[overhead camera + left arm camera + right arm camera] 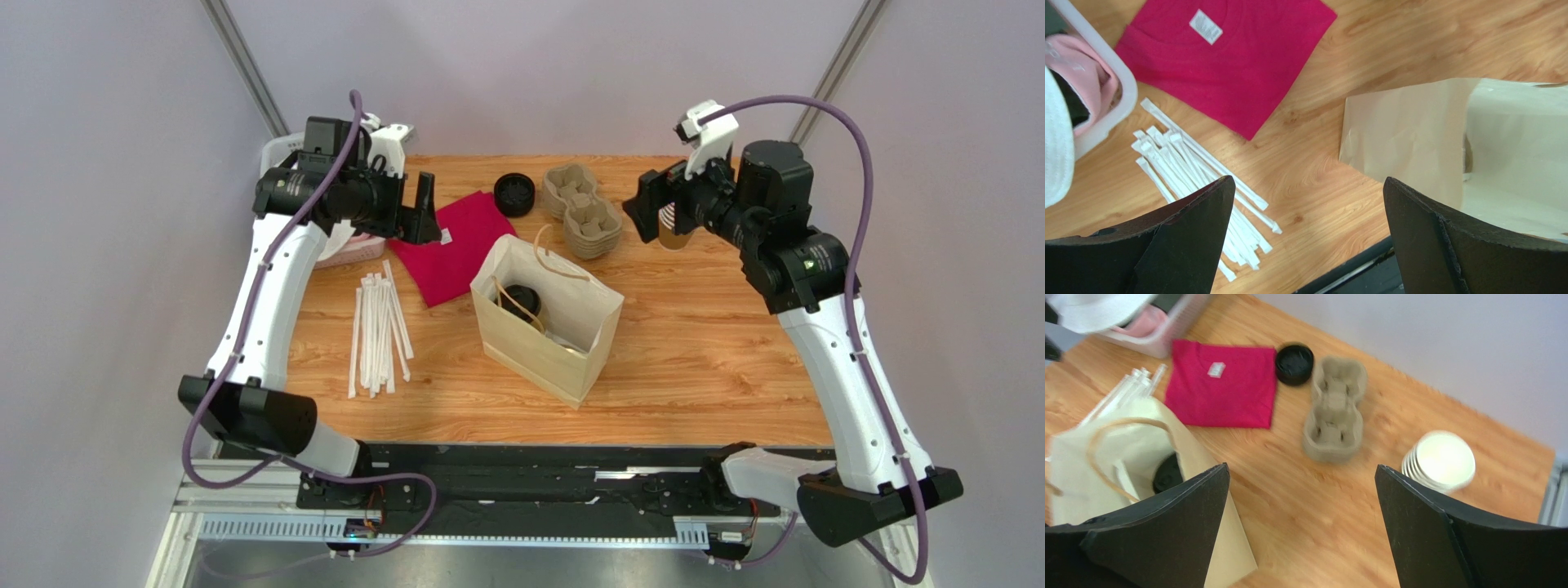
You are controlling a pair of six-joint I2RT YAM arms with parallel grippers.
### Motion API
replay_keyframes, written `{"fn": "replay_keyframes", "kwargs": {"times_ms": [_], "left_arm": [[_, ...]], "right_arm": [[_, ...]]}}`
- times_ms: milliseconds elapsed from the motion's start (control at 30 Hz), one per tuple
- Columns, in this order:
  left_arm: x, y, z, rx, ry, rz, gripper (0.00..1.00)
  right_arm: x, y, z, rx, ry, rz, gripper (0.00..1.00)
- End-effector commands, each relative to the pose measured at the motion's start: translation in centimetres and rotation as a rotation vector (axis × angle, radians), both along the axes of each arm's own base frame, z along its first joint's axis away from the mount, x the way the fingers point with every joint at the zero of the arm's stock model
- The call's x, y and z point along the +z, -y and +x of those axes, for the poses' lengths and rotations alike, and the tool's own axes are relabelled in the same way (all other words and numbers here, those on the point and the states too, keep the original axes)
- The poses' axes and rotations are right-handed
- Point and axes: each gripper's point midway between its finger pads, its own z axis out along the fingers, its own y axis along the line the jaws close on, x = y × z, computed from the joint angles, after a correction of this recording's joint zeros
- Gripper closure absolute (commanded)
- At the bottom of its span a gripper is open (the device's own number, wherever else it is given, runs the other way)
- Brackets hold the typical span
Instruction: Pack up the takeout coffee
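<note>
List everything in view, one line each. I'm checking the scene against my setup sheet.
table: one, light wood, under everything
paper bag: one, kraft brown, standing open mid-table
takeout coffee: one, black lid showing, inside the bag
shirt: one, magenta, folded, left of the bag toward the far edge
straws: a loose bundle, white wrappers, left of the bag
loose lids: count unclear, black, far edge
cup carriers: small stack, grey-brown pulp, right of the lids
paper cups: one stack, white inside, far right
bin: one, white, pink cloth inside, far left corner
left gripper: black, open, empty
right gripper: black, open, empty
</note>
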Motion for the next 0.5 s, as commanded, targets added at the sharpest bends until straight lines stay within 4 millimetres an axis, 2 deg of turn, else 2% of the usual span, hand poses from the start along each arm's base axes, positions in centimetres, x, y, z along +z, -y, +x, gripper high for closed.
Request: {"fn": "replay_keyframes", "kwargs": {"times_ms": [0,67,133,267,400,467], "left_arm": [[-1.1,-0.2,0.3,-0.043,-0.04,0.028,0.01],[-1.9,-0.3,1.1,-0.038,-0.045,0.042,0.01],[-3.0,-0.6,1.8,-0.041,-0.047,0.071,0.01],[-6.5,-1.8,2.4,0.0,-0.11,0.144,0.01],[-8.9,-1.7,2.3,0.003,-0.153,0.143,0.01],[-9.9,-2.1,2.2,0.002,-0.164,0.168,0.01]], "right_arm": [[-3.8,4.5,0.4,-0.144,-0.132,0.047,0.04],[-6.4,6.3,0.1,-0.192,-0.187,0.039,0.03],[-7.8,7.3,-0.2,-0.219,-0.207,0.019,0.03],[-11.5,9.1,-1.6,-0.265,-0.269,0.001,0.02],[-13.8,9.8,-2.5,-0.287,-0.312,-0.002,0.02],[-13.9,9.9,-2.6,-0.298,-0.327,0.026,0.01]]}}
